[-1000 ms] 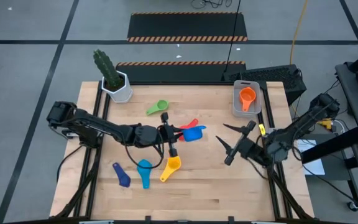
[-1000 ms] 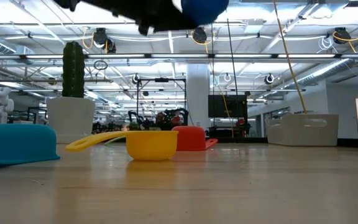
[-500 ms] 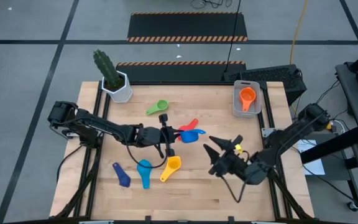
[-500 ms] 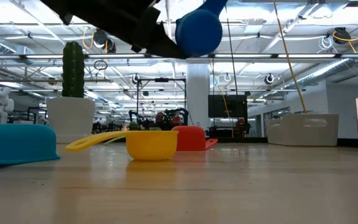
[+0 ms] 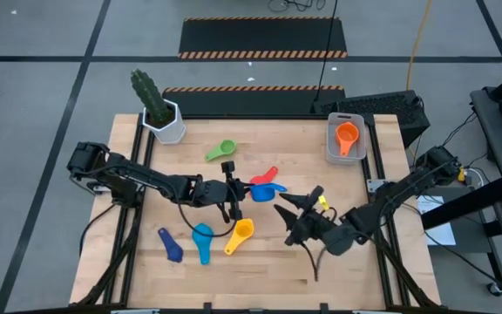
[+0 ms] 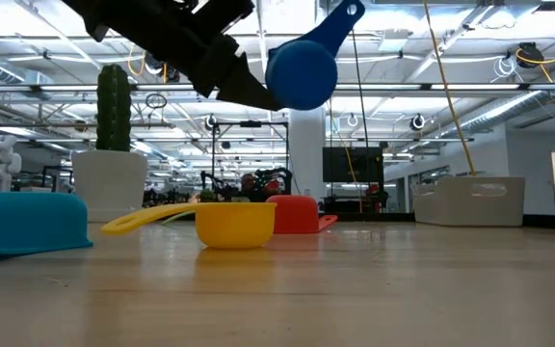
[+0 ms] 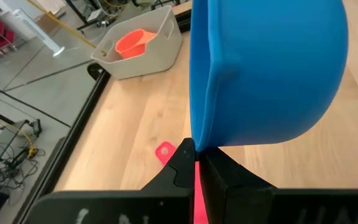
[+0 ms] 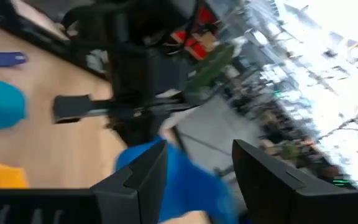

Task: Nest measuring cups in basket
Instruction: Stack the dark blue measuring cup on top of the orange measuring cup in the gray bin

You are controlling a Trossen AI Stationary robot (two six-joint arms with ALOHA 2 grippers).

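My left gripper (image 5: pixel 246 191) is shut on the blue measuring cup (image 6: pixel 302 72) and holds it high above the table's middle, its handle (image 6: pixel 347 13) pointing up. My right gripper (image 5: pixel 284 220) stands open just to the right of that cup, and the cup (image 8: pixel 179 183) shows between its fingers. The red cup (image 5: pixel 268 174) lies mouth down on the table behind it. The yellow (image 5: pixel 240 234), light blue (image 5: pixel 202 240), dark blue (image 5: pixel 171 246) and green (image 5: pixel 220 150) cups lie on the table. The orange cup (image 5: pixel 347 136) sits in the basket (image 5: pixel 332 146). My left gripper pinches the blue cup's wall at the rim (image 7: pixel 196 142) between its fingertips, which seem to stand one inside the bowl and one outside. The fingers come from the table's left, slanting a little downward. The cup is lifted clear and tipped on its side. My right gripper: I cannot tell whether it touches the blue cup.
A white pot with a cactus (image 5: pixel 159 109) stands at the far left corner. The basket is at the far right corner. Bare wood lies along the near edge and at the near right.
My right gripper has swung toward the table's left and near side, up to the blue cup, and has rolled; its fingers stand a little closer together. My left gripper has sunk with the blue cup, which has come down and tipped so that its handle points up.
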